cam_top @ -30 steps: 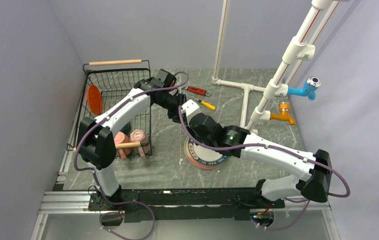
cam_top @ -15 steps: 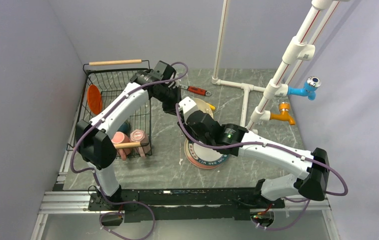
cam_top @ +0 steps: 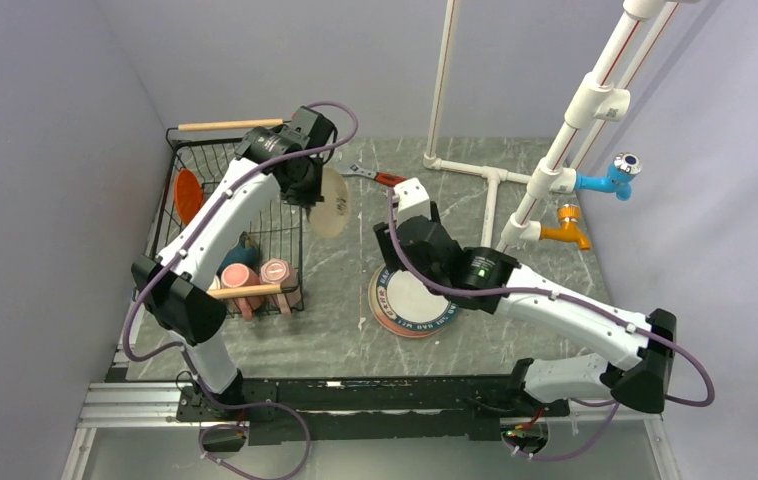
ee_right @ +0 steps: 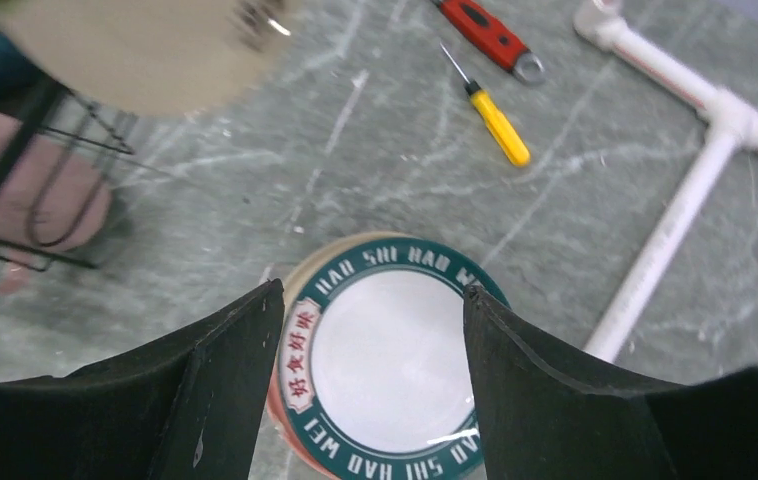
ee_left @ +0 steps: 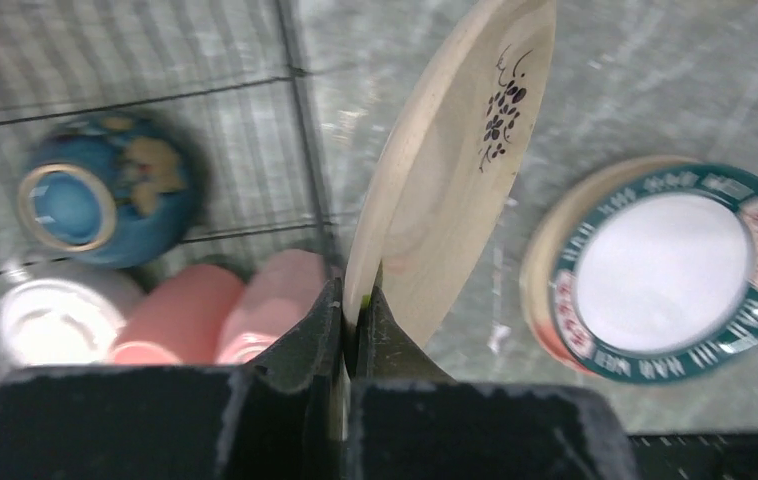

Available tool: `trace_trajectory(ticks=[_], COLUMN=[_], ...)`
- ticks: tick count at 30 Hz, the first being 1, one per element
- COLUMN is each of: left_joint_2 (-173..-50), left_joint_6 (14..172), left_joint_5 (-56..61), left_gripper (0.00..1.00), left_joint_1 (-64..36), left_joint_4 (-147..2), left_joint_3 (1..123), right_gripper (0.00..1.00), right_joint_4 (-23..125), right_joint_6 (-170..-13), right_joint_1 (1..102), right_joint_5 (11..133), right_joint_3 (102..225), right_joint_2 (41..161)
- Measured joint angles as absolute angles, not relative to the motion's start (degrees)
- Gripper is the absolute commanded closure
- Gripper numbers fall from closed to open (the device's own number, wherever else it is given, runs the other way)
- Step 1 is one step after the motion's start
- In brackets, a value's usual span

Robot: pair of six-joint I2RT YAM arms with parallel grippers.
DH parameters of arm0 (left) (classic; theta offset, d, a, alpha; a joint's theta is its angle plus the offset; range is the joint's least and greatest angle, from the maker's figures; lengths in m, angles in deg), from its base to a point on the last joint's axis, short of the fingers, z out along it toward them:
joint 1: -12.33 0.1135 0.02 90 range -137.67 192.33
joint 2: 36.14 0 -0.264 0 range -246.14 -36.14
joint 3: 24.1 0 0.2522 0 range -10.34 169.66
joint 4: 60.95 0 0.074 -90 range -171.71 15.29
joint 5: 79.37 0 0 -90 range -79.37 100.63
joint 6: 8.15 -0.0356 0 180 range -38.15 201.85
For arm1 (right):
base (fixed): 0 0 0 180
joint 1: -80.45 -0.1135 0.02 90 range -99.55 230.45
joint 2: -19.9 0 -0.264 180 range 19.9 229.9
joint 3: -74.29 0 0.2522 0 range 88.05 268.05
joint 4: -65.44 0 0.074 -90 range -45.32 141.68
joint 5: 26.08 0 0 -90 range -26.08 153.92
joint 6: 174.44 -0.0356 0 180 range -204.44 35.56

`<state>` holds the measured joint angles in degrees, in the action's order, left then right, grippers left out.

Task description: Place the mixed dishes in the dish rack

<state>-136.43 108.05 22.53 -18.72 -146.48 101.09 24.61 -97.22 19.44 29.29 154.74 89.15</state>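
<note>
The dish rack (cam_top: 205, 145) sits on the left side of the surface, with its long side running from the near edge towards the back wall. It holds an orange-red plate (cam_top: 188, 195) on edge against its far-left wall. A dark teal bowl (ee_left: 105, 200), two pink mugs (ee_left: 225, 315) and a white mug (ee_left: 45, 320) are clustered at its near end.

Out on the surface to the right of the rack, the lettered-rim plate (ee_right: 385, 365) lies flat, face up. It is well apart from the rack wall.

The cream plate (ee_left: 445, 170) is off the surface, up in the air just outside the rack's right wall. It hangs on edge and tilted, with its broad face turned towards the right and its long axis running roughly front to back, much like the rack's own. The left gripper (ee_left: 353, 300) is pinched tight on its rim, with the plate sticking out ahead of the fingers.

I'd say the next move depends on that gap. The rack's open floor lies to the left of the held plate and lower, so the plate has to go sideways over the wire wall before it drops in. Since it is already on edge, it should fit in beside the orange one.

The right gripper (ee_right: 373, 292) hovers with its fingers spread wide and holds nothing. It is directly above the lettered-rim plate and is the nearer arm for it.
</note>
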Motion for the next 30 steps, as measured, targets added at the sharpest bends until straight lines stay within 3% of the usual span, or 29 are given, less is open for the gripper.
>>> trace_trajectory(ticks=[11, 21, 30], left_joint_2=[-133.57, -130.64, -131.51], left_joint_6=[104.96, 94.63, 91.65], left_joint_5=[44.47, 59.69, 61.85], left_gripper=[1.00, 1.00, 1.00], left_joint_1=[-14.50, -7.05, 0.60], left_joint_4=[-147.29, -140.05, -133.21], left_joint_3=[101.23, 94.60, 90.19], right_gripper=[0.30, 0.29, 0.29], right_joint_4=[11.16, 7.67, 3.16], right_joint_6=[-110.68, -111.45, -110.42], right_joint_1=[34.48, 35.07, 35.22], right_joint_5=[34.40, 41.81, 44.81], right_joint_3=[155.92, 162.13, 170.50], right_joint_2=[95.64, 100.32, 107.82])
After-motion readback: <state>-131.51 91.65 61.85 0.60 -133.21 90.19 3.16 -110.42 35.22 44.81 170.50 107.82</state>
